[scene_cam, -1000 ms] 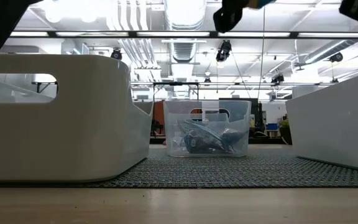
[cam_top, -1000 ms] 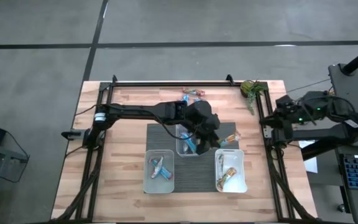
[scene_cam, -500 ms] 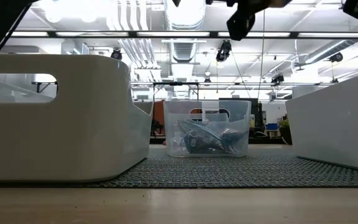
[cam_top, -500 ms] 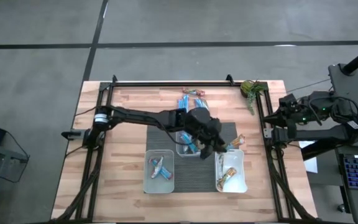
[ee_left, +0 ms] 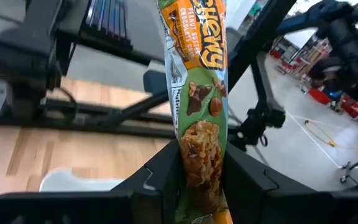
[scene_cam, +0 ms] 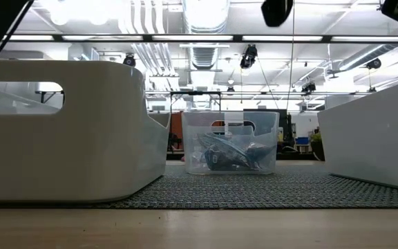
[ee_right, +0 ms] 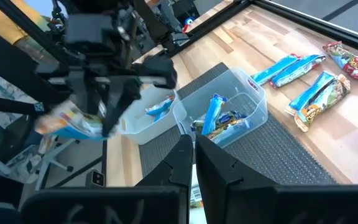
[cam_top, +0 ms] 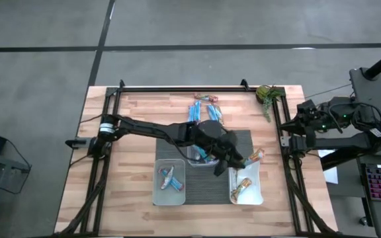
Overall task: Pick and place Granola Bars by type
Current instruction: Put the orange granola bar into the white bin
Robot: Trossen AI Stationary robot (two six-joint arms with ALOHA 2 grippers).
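Observation:
My left gripper (cam_top: 241, 160) reaches across the mat and is shut on an orange-and-green granola bar (cam_top: 254, 157). The bar hangs above the far edge of the right near tub (cam_top: 259, 192), where tan bars (cam_top: 243, 187) lie. The middle tub (cam_top: 192, 157) and the left near tub (cam_top: 157, 192) hold blue bars. Several more bars (cam_top: 204, 109) lie flat on the wood at the far side. My right gripper (ee_right: 192, 163) is shut and parked over the table's right rail. My left gripper pinches one end of the granola bar (ee_left: 199, 177) between its two fingers (ee_left: 160, 180), on the wrapper's long edges. The fingers point nearly level toward the table's right edge. The bar runs on past the fingertips along their line, lifted clear of the tubs.
A grey ribbed mat (cam_top: 243, 140) lies under the three tubs. A small green plant (cam_top: 266, 96) sits at the far right corner. Black frame rails (cam_top: 177, 88) run along the table's far, left and right sides. In the low view the near tubs' walls (scene_cam: 68, 131) rise on both sides.
My left gripper has carried the bar from above the middle tub toward the table's right and near edges, over the right near tub's far edge. It has tipped up from slanting downward to nearly level. The bar has stayed in the hold.

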